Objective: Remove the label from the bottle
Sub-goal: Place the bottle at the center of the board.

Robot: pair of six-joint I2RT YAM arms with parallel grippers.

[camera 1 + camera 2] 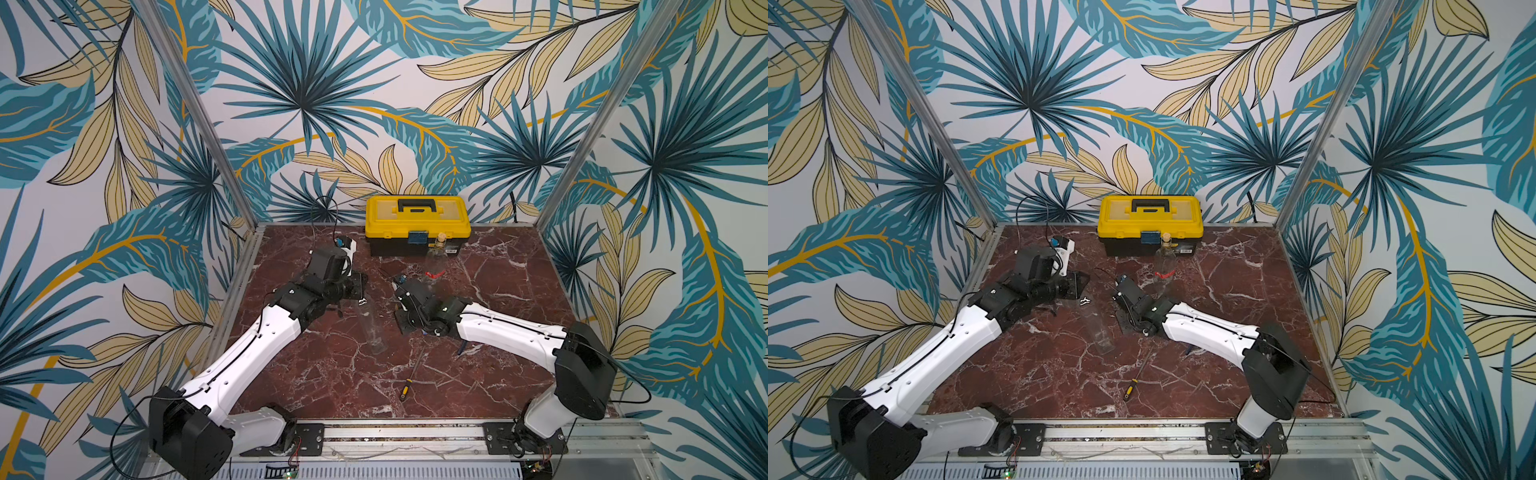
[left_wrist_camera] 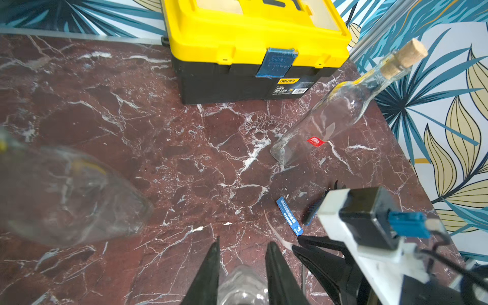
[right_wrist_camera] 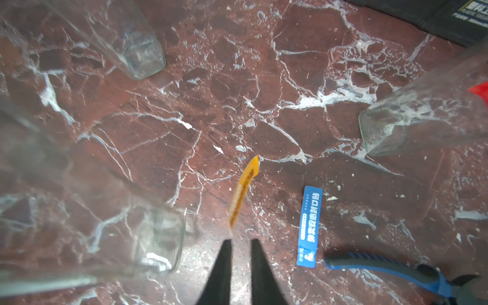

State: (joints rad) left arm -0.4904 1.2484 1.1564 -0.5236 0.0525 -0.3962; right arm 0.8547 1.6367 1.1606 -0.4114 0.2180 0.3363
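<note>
The clearest writing for you is on the toolbox: a yellow tag on its black plastic base reads "deli", beside a white barcode sticker whose small print is too fine to read. The lid is glossy yellow plastic with a scuffed blue latch. On the red-brown, white-veined marble table lies a flat blue sticker, a round-cornered strip printed with white Chinese characters. The label you are after is a narrow orange-yellow strip, slightly curled, its dark print blurred. It is off the glass and clings by one end to the tip of one jaw of your right gripper, whose black tapered jaws stand a little apart with a narrow gap between them. Your left gripper has its jaws clamped on the neck of the bottle, which is clear glass and stretches along the table between the two arms, base toward the front edge. Farther back, just in front of the toolbox, a second bottle stands upright. It is clear glass with a squarish base, a cork stopper and a small red sticker low on its side, lettering unreadable. A blue-and-black tool handle lies just beside the blue sticker, and a screwdriver with a yellow-and-black handle lies nearer the front.
</note>
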